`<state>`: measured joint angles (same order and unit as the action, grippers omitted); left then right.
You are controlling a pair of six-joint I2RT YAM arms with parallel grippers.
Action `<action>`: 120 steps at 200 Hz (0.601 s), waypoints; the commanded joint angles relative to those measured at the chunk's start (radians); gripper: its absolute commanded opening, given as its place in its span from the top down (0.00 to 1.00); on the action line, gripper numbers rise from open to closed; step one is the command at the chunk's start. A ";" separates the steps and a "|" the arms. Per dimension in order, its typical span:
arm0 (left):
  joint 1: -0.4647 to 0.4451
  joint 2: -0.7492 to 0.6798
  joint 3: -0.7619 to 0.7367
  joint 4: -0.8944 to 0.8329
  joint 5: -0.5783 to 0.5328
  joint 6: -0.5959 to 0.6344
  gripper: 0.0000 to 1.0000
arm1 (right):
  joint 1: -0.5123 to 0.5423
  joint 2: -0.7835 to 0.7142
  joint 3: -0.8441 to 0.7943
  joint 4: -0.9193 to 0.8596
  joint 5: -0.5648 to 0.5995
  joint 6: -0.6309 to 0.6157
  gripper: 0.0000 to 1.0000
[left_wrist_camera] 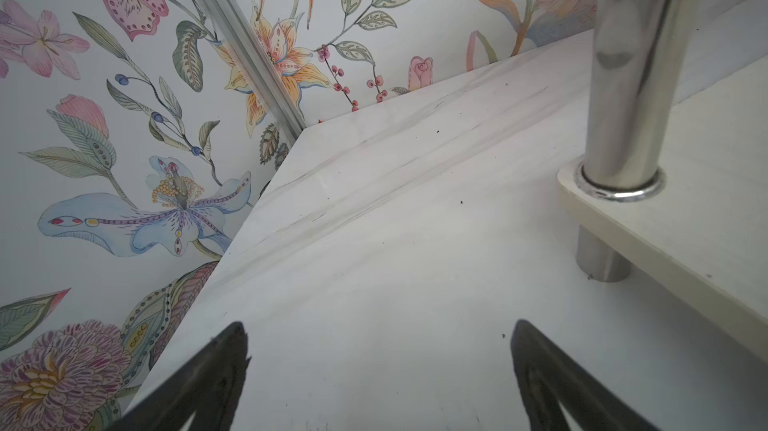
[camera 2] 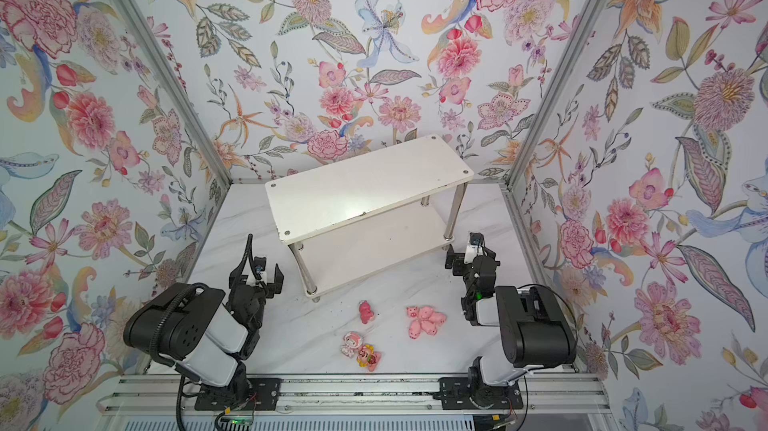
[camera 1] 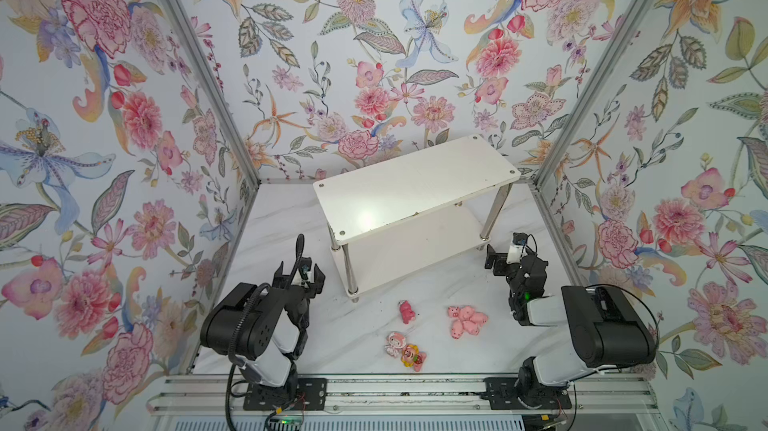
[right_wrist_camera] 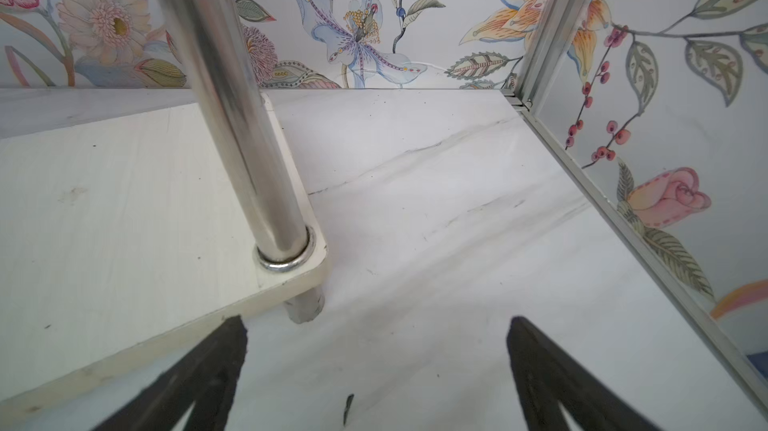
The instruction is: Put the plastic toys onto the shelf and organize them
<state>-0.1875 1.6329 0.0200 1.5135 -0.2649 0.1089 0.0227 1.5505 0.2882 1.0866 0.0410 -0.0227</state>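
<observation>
Down on the marble tabletop [camera 1: 345, 337], just in front of the shelf [camera 1: 419, 183], all the toys I can find are lying loose. None is sitting on either board, so I am judging the job as not yet begun. A dark pink bear [camera 1: 407, 311] is lying nearest the shelf's front corner. A clump of pale pink pigs [camera 1: 466, 321] is huddling beside it on the right arm's side, touching one another. Nearer the arms' bases, a white-and-pink figure [camera 1: 393, 343] and a sunflower-faced figure [camera 1: 412, 357] are resting against each other. The left gripper [camera 1: 299, 276] is hovering left of the shelf and the right gripper [camera 1: 494, 256] by its right end, both well apart from the toys; I am guessing this leaves my overhead look at them unblocked. Both pairs of jaws are standing spread wide and gripping nothing. Each wrist view is showing only bare marble between the dark fingers [left_wrist_camera: 216, 366], with a chrome leg [right_wrist_camera: 232, 117] and a corner of the lower board [right_wrist_camera: 104, 221] just beside. The shelf is sitting at a slant with its long open side facing the arms, which should be making the upper board [camera 2: 365, 187] easy to reach from above. I am expecting the tumbled toys to need careful single picks, the clumped pigs especially.
</observation>
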 commanded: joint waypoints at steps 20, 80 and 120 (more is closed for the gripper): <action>0.003 0.001 0.002 0.281 0.013 0.008 0.01 | -0.001 -0.003 0.012 0.006 -0.001 -0.011 0.01; 0.003 0.000 0.003 0.281 0.013 0.008 0.01 | 0.002 -0.002 0.011 0.007 0.002 -0.013 0.01; 0.004 0.003 0.003 0.281 0.013 0.008 0.01 | 0.000 -0.003 0.011 0.007 -0.004 -0.010 0.01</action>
<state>-0.1875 1.6329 0.0200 1.5139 -0.2649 0.1093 0.0231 1.5505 0.2882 1.0866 0.0410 -0.0227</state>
